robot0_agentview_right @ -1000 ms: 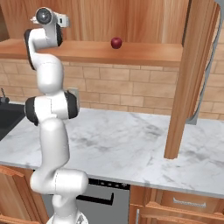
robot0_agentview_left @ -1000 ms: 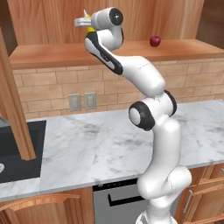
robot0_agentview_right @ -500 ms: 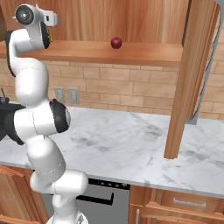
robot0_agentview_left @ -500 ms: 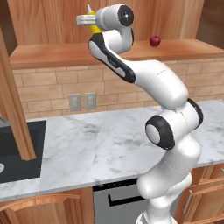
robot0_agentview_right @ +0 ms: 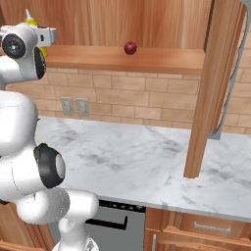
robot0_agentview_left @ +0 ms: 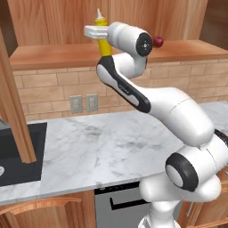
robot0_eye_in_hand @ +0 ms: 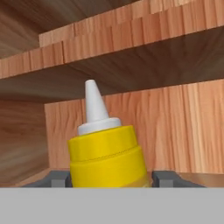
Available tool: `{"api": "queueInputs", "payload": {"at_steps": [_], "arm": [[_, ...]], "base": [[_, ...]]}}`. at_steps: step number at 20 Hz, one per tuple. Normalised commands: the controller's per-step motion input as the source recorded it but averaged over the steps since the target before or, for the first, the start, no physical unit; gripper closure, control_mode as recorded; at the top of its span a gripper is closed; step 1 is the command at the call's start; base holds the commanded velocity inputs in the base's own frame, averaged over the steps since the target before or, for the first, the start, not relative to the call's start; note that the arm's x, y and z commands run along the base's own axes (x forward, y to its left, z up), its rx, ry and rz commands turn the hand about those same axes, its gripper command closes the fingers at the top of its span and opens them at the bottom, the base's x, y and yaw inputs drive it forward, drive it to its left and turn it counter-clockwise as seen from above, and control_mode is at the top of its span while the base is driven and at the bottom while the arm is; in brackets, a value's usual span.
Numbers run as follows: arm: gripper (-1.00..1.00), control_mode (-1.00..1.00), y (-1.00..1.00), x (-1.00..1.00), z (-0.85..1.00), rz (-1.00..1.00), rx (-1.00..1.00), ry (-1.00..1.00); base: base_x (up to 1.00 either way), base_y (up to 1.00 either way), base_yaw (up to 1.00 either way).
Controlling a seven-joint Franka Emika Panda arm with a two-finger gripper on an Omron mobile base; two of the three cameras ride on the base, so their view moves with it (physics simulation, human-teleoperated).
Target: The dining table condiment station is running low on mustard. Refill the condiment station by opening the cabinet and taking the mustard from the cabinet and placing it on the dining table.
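Mustard (robot0_eye_in_hand: pixel 106 155), one bottle, stands upright between the tool's (robot0_agentview_left: pixel 99 32) two fingers inside the open cabinet (robot0_agentview_left: pixel 58 18), apparently gripped. One red fruit (robot0_agentview_right: pixel 130 47) sits on the shelf beyond the tool.

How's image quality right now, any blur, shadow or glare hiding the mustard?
Hand view: mustard sharp and evenly lit, its base cut off; shelf underside above is shadowed. Left base view: soft render, mustard partly behind the gripper. Right base view: its tip, yellow top and a strip of its lower body clear the arm; no glare.
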Motion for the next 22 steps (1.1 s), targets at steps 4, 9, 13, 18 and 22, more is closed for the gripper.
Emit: {"api": "queueInputs", "payload": {"at_steps": [4, 9, 13, 18, 22], "arm": [[1.0, -1.0, -0.46, -1.0, 0.0, 0.08, 0.02, 0.0], [1.0, -1.0, -0.55, -1.0, -0.04, 0.08, 0.0, 0.04], [1.0, -1.0, -0.6, -1.0, -0.36, 0.1, 0.0, 0.05], [1.0, -1.0, -0.4, -0.87, -0.5, 0.07, 0.0, 0.04], [1.0, -1.0, 0.05, -0.28, -0.42, 0.03, -0.02, 0.11]], "base": [[0.0, 0.0, 0.0], [0.0, 0.0, 0.0], [0.0, 0.0, 0.0], [0.0, 0.0, 0.0], [0.0, 0.0, 0.0]]}}
